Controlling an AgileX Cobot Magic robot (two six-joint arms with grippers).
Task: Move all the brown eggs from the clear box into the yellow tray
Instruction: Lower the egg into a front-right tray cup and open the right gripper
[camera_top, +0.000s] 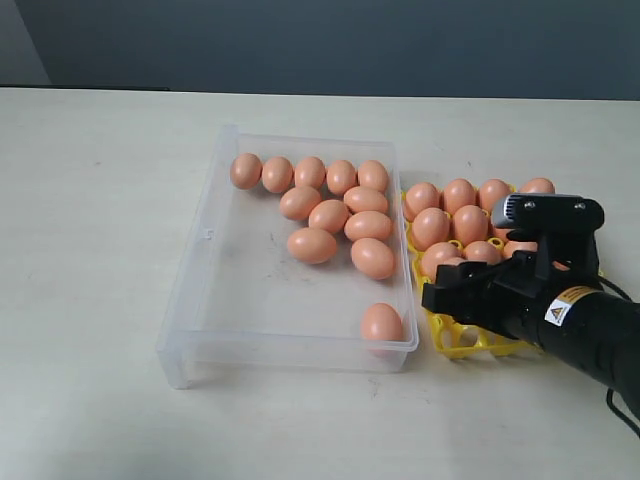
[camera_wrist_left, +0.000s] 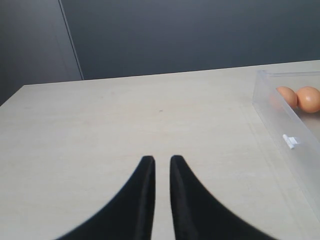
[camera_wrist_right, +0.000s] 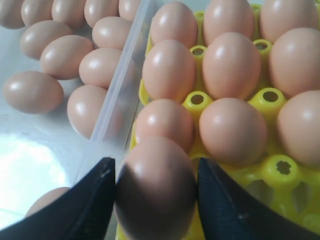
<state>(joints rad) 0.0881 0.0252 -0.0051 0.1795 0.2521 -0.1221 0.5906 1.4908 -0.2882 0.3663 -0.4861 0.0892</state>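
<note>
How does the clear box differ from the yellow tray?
The clear box is transparent with a flat bottom; the yellow tray is opaque with round cups. The box is larger than the tray. The brown eggs lie loose in the box but sit in separate cups in the tray. Both rest on the table.

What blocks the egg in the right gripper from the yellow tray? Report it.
Nothing visible. The right gripper holds the egg just over the yellow tray, beside seated eggs; empty cups show alongside. The cup directly beneath is hidden by the egg.
</note>
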